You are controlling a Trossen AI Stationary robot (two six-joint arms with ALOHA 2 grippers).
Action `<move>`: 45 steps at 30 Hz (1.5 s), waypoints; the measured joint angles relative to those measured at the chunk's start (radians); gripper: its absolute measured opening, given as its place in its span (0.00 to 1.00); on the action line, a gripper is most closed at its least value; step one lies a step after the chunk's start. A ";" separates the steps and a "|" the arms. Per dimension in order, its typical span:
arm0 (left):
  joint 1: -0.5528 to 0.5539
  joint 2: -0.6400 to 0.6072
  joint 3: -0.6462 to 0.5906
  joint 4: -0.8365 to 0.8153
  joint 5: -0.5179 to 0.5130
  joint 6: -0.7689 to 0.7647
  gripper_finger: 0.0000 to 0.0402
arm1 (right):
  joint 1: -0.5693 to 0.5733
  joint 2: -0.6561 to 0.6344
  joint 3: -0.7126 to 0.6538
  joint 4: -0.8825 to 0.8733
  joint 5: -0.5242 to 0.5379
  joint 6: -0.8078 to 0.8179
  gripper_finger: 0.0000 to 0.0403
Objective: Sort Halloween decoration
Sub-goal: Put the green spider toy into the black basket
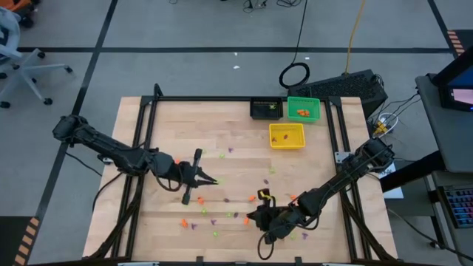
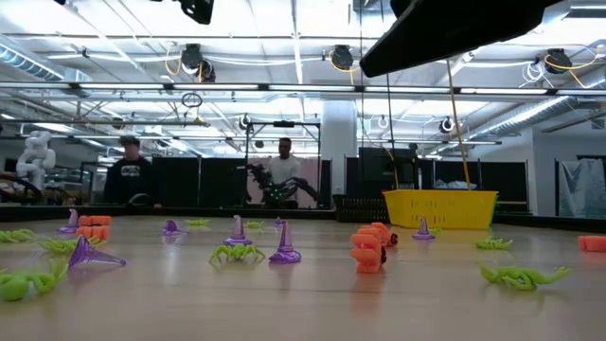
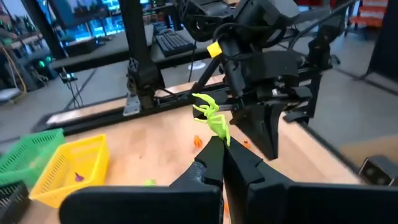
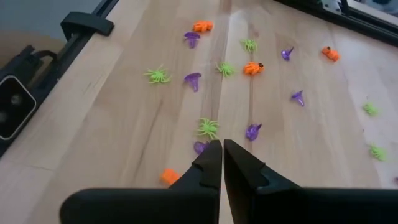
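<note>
Pincer on the left arm [image 3: 222,144] is clenched on a light-green spider [image 3: 211,116], which sticks up from the fingertips, lifted off the surface [image 1: 222,133] somewhere around its middle. Right pincer [image 4: 222,151] is clamped shut too but with nothing in it, hanging low over the near edge of the surface, tips right above a green spider trinket [image 4: 207,127] and a purple one [image 4: 252,131].

Rest of the Halloween decoration [image 1: 222,214] is scattered loose, mostly across the near half of the surface: orange, purple and green bits, none stacked. Over at the far right corner sit three bins: black bin [image 1: 266,109], green bin [image 1: 304,109] with orange pieces inside, and the yellow bin [image 1: 287,135] just in front of them, holding a purple piece.
</note>
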 joint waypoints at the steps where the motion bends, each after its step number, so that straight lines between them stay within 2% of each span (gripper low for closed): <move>1: 0.000 0.000 0.000 -0.001 0.000 0.038 0.00 | -0.001 0.000 0.000 0.000 0.000 -0.009 0.00; 17: 0.000 0.000 0.000 -0.001 0.002 0.768 0.00 | -0.006 0.000 0.000 0.000 0.000 -0.020 0.00; 22: 0.000 0.000 0.000 -0.001 0.002 0.909 0.00 | -0.006 0.000 0.000 0.000 0.000 -0.020 0.00; 33: -0.026 0.000 0.000 -0.014 0.006 0.901 0.00 | -0.006 0.000 0.001 0.053 0.000 -0.019 0.00; 38: -0.039 0.000 0.000 -0.014 0.002 0.787 0.00 | -0.006 0.000 0.001 0.053 0.000 -0.014 0.00; 45: -0.038 0.000 0.000 -0.058 -0.004 0.516 0.00 | -0.008 0.000 0.001 0.094 0.019 -0.019 0.00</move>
